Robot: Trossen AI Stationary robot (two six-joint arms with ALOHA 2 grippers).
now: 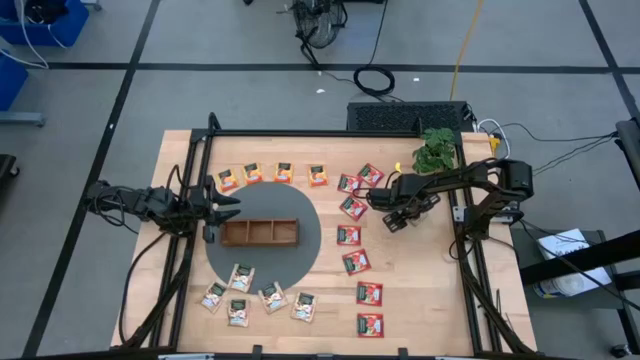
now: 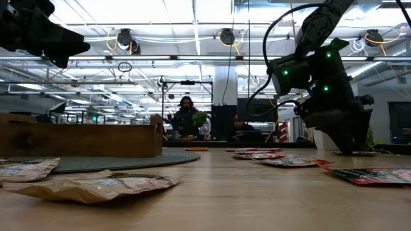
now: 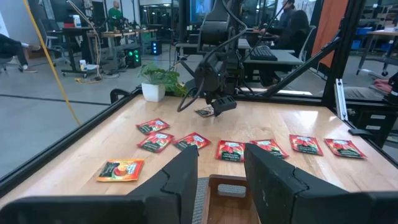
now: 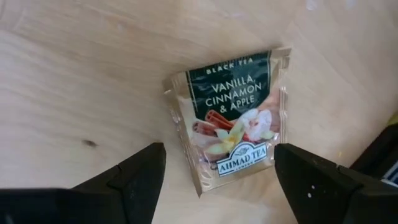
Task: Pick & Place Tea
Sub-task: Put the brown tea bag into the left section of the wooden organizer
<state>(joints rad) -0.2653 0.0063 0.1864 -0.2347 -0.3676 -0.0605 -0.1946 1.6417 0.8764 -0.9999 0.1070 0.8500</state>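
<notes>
A white-and-green tea packet (image 4: 233, 121) lies flat on the bare wood at the table's right. My right gripper (image 4: 219, 155) hangs over it, pointing down and open, one finger on either side and not touching it. Seen from the left wrist, that packet (image 3: 204, 112) shows just under this gripper (image 3: 217, 107). Red packets (image 1: 353, 207), orange packets (image 1: 284, 172) and more white ones (image 1: 272, 297) lie around the brown wooden tray (image 1: 260, 232). My left gripper (image 1: 228, 200) waits level at the tray's left end, open with nothing between its fingers (image 3: 186, 168).
The tray stands on a round grey mat (image 1: 312, 250). A small potted plant (image 1: 435, 150) stands at the far right corner. Black frame rails (image 1: 470, 270) run along the table's left and right sides. A person (image 2: 185, 115) sits in the room beyond.
</notes>
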